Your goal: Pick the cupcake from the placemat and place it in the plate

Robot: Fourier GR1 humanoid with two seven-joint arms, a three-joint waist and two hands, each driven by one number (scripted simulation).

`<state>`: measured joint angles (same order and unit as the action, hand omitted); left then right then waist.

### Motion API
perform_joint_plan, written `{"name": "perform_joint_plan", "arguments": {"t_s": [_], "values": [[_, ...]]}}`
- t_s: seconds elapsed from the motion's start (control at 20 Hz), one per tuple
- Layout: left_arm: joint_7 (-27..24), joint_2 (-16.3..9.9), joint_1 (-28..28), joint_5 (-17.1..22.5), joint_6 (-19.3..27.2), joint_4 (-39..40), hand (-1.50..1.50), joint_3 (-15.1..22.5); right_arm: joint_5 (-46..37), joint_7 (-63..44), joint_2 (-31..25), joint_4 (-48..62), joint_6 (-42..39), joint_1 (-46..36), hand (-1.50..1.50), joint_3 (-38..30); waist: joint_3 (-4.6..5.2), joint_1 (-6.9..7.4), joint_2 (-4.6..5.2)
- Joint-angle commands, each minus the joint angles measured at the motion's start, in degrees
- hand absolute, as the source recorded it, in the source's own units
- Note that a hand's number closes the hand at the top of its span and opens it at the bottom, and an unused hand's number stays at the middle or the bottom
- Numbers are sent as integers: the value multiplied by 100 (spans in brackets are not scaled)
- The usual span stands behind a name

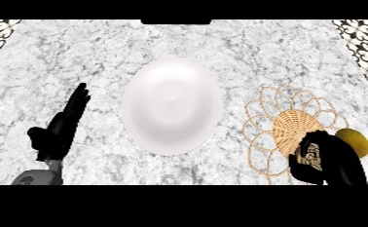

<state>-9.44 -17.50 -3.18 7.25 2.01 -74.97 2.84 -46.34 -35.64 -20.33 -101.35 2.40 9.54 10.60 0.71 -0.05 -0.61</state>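
Observation:
A white plate (171,105) lies in the middle of the marble counter. To its right is a woven straw placemat (291,122) with a looped rim. My right hand (336,163) is over the placemat's near right part, its fingers curled round the cupcake (311,154). Only a brown patterned strip of the cupcake shows between the fingers; the rest is hidden. My left hand (63,123) rests open at the left of the plate, fingers pointing up and apart from it.
A yellow round fruit (354,141) sits just behind my right hand at the placemat's right edge. Dark patterned patches mark the counter's far corners (352,28). Bare marble (237,50) stretches beyond the plate.

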Motion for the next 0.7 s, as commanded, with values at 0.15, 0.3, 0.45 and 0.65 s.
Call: {"name": "perform_joint_plan", "arguments": {"t_s": [0.15, 0.3, 0.45, 0.65], "values": [[-237, 165, -43, -118, 104, 208, 0, -56, -103, 1726, -595, -663, 470, 523, 150, 207, -70, -56, 52], [358, 60, -175, -37, 20, -257, 0, -36, -271, 1363, -645, -2011, 203, 1080, 150, 437, -68, -76, 36], [218, 126, 418, -129, 63, -533, 0, 30, -137, 1263, -825, -2897, -38, 1385, 150, 209, -67, -42, 33], [289, -56, 227, 41, -164, -483, 0, -250, -402, 1313, -668, -3440, 146, 1378, 150, 124, -69, -40, 40]]}}
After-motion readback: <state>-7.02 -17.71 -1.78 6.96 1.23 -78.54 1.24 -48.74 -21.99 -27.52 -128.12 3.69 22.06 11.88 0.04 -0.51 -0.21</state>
